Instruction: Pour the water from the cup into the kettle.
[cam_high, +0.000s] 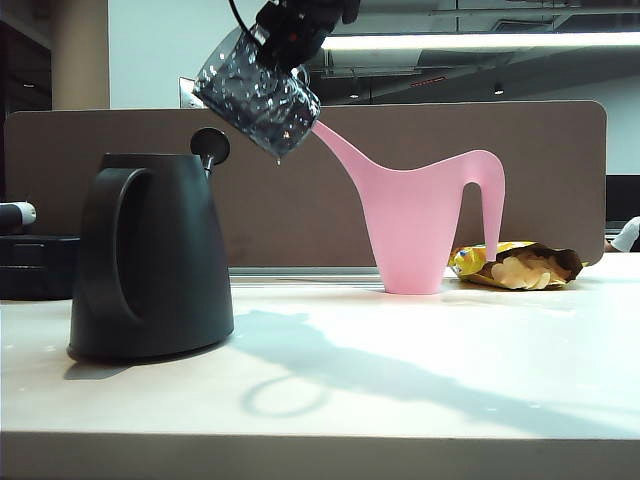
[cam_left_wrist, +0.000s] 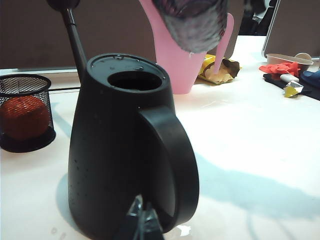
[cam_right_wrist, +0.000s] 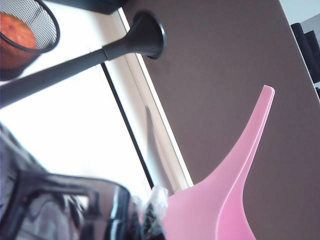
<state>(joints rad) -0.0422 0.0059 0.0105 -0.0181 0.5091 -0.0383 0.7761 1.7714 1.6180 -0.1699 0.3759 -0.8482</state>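
Cup (cam_high: 257, 95) tilted above kettle (cam_high: 150, 260), clamped in my right gripper (cam_high: 292, 38); a drop hangs at its base. Left wrist: kettle close ahead, my left gripper (cam_left_wrist: 141, 223) low beside its handle, shut. Right wrist: cup (cam_right_wrist: 65, 207) blurred, pink watering can (cam_right_wrist: 235, 190) behind it.

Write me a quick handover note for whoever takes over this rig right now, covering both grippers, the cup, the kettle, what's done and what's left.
Right gripper: shut on the cup, held tilted in the air above and just right of the kettle, a drop at its base.
Left gripper: low beside the kettle's handle, holding nothing; shut.
Kettle upright on the table, top opening uncovered.
Done: cup lifted and tipped.
Left: whether the water went in cannot be told; finish pouring, set the cup down.
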